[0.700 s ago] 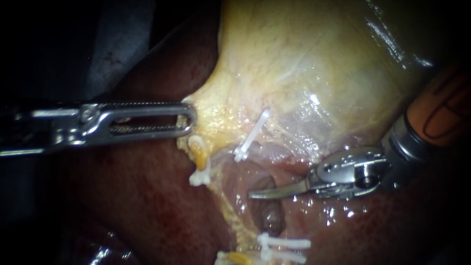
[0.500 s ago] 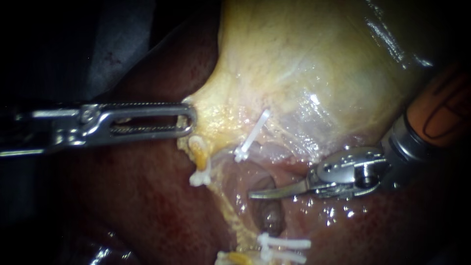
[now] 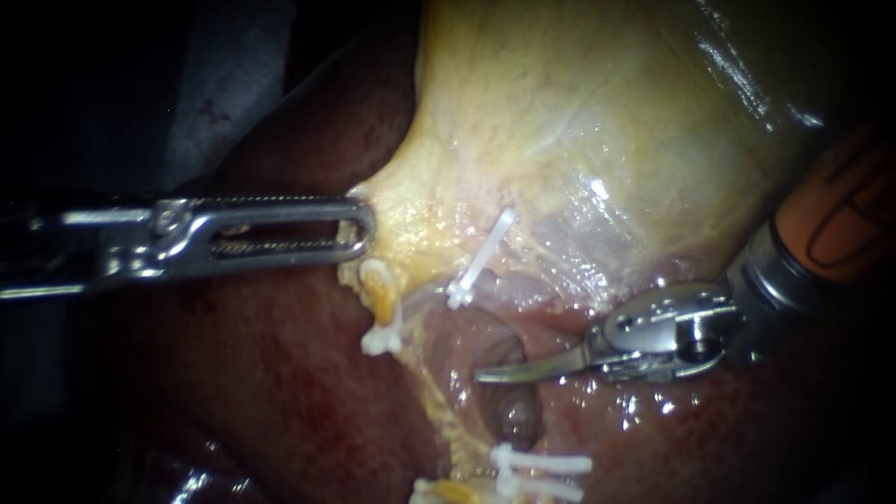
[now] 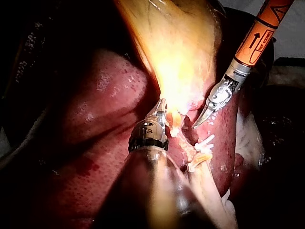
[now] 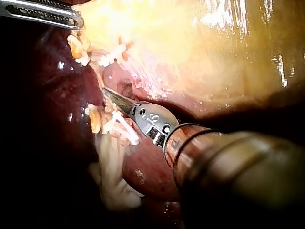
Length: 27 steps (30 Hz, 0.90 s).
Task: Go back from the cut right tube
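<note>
Our right instrument enters from the right of the endoscope view, an orange-banded shaft ending in two slim, curved jaws. The jaws lie together with nothing between them. They point toward the view's left, with the tip low over wet tissue.

The cut right tube sits just below that tip. We take it to be the dark stump standing above the lower clips, a pair of white bars at the bottom of the view. Its other end is up by the upper clip, a single white bar slanting across pale tissue under the gallbladder. The tube's line therefore runs roughly top to bottom in this view. Our right instrument lies crosswise to it, and its tip reaches into the gap between the two clipped ends. We cannot tell whether the tip touches tissue.

Our left instrument comes in level from the left. Its long, windowed jaws are closed on the gallbladder's yellow edge, drawing it to a point. It is well apart from the cut tube, so the right instrument is much the nearer of the two.

Dark red liver fills the lower left.

We judge that going back means drawing the right instrument along its own shaft, toward the right and away from both sets of clips.
</note>
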Each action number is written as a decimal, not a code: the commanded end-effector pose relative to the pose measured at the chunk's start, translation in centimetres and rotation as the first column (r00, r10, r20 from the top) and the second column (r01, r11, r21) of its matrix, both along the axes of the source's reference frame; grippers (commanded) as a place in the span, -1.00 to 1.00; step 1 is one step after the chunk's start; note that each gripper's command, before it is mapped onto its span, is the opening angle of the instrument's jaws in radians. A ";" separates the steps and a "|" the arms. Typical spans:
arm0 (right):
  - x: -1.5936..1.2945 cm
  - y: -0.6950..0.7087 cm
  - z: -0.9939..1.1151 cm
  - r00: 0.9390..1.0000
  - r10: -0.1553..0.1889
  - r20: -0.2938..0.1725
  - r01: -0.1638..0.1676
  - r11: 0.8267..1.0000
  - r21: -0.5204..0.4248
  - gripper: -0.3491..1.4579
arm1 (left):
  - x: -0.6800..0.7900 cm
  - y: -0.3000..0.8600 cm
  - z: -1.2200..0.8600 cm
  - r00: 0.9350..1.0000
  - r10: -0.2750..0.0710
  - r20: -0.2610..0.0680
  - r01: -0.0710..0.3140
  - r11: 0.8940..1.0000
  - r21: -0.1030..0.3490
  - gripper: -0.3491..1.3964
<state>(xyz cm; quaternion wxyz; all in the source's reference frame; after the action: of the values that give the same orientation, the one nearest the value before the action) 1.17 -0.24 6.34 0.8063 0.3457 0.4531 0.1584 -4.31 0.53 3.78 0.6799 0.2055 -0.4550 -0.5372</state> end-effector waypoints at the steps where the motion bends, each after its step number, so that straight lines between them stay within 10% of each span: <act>1: 0.00 0.01 -0.01 1.000 0.001 -0.003 -0.001 1.000 0.000 -0.65 | 0.00 0.00 0.00 1.000 0.000 0.000 0.000 1.000 0.000 -1.00; 10: 0.00 0.01 -0.01 1.000 0.002 -0.005 -0.002 1.000 0.001 -0.13 | 0.00 0.00 0.00 1.000 0.000 0.000 0.000 1.000 0.000 -1.00; 27: -0.13 0.07 -0.10 1.000 0.004 -0.011 -0.004 1.000 0.005 -0.02 | 0.00 0.00 0.00 1.000 0.000 0.000 0.000 1.000 0.000 -1.00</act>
<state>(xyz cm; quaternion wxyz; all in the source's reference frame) 1.02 -0.16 6.21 0.8025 0.3485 0.4570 0.1604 -4.31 0.52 3.77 0.6799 0.2053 -0.4550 -0.5372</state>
